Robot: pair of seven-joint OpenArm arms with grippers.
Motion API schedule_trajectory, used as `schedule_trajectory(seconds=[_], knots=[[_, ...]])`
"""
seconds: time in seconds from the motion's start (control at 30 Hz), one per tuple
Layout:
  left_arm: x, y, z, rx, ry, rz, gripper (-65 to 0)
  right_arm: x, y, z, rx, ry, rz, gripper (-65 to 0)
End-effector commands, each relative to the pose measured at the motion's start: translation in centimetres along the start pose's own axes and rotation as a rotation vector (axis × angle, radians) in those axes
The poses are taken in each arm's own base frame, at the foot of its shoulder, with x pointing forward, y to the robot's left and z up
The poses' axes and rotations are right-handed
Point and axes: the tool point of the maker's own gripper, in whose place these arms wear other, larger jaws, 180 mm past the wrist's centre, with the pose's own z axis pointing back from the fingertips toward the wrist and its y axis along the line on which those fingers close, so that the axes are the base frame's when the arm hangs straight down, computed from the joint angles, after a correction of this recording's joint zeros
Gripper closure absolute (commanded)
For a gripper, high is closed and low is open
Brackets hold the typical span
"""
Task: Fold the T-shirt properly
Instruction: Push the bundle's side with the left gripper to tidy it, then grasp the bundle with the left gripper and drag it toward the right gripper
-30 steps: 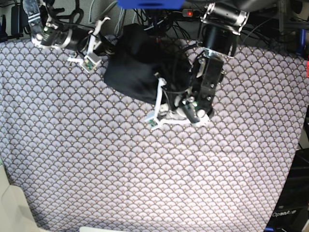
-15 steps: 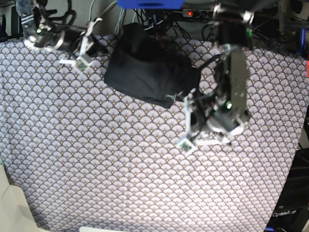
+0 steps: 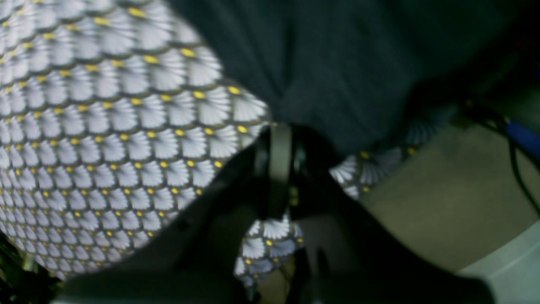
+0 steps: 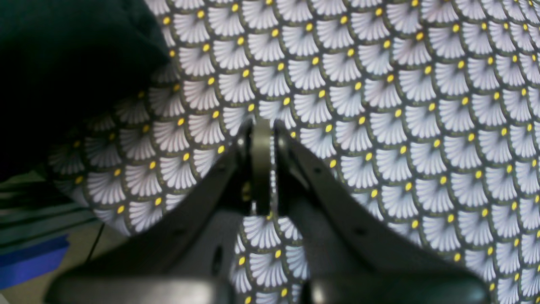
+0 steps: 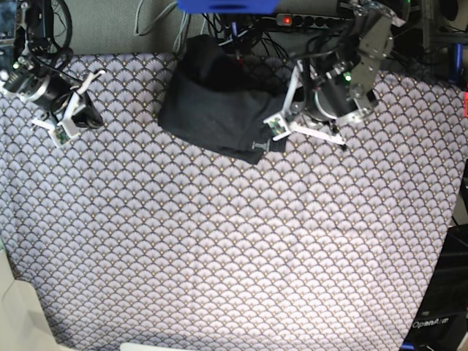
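Note:
The black T-shirt (image 5: 216, 102) lies in a folded bundle at the far middle of the table, with a small pale tag (image 5: 259, 146) at its near hem. My left gripper (image 5: 280, 126) hovers at the bundle's right edge, shut and with nothing in it. In the left wrist view its closed fingertips (image 3: 280, 128) stand just at the edge of the dark T-shirt (image 3: 337, 63). Far to the left, away from the shirt, my right gripper (image 5: 67, 130) is shut and empty. Its tips (image 4: 261, 126) hang over bare tablecloth, with dark cloth (image 4: 63, 55) in the corner.
A patterned fan-print tablecloth (image 5: 234, 248) covers the table. Cables and a power strip (image 5: 292, 18) run along the far edge behind the shirt. The table's far edge and the floor (image 3: 443, 190) show beside the left gripper.
The left arm pulled back from the table's middle to the shirt's right edge, still shut. The right arm swung left and nearer, away from the shirt. The shirt stayed put.

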Motion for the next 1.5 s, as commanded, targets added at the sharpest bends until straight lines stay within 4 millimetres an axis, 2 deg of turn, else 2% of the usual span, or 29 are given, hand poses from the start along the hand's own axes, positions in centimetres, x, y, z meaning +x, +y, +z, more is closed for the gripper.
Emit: schedule_trajectory(seconds=[0.0, 0.1, 0.27, 0.47, 0.8, 0.97, 1.2, 1.4, 1.47], knots=[[0.0, 0.6, 0.5, 0.024, -0.008, -0.007, 0.0, 1.0, -0.3, 0.4, -0.001, -0.038, 0.011, 0.0], [-1.0, 0.0, 0.3, 0.007, 0.019, -0.028, 0.0, 0.9, 0.1, 0.3, 0.002, -0.042, -0.001, 0.0], [0.3, -2.5, -0.1, -0.044, 0.003, -0.107, 0.0, 0.8, 0.3, 0.2, 0.006, -0.042, -0.012, 0.0], [2.4, -3.5, -0.9, -0.079, -0.027, -0.110, 0.0, 0.8, 0.5, 0.1, 0.008, -0.045, -0.017, 0.0], [-0.3, -5.1, -5.2, -0.196, 0.118, -0.062, 0.0, 0.5, 0.4, 0.0, 0.005, -0.015, -0.011, 0.0], [1.5, -5.1, -6.2, -0.220, 0.077, -0.038, 0.0, 0.6, 0.4, 0.0, 0.005, -0.016, -0.010, 0.0], [6.9, -3.8, -6.8, -0.220, -0.021, -0.010, 0.0, 0.5, 0.4, 0.0, 0.007, -0.014, -0.012, 0.0], [11.0, -3.6, -8.4, -0.202, -0.066, -0.015, 0.0, 0.1, 0.7, 0.0, 0.013, -0.004, -0.015, 0.0], [12.6, -2.9, -8.8, -0.188, -0.084, -0.019, 0.0, 0.4, 0.5, -0.1, 0.010, -0.011, -0.012, 0.0]])
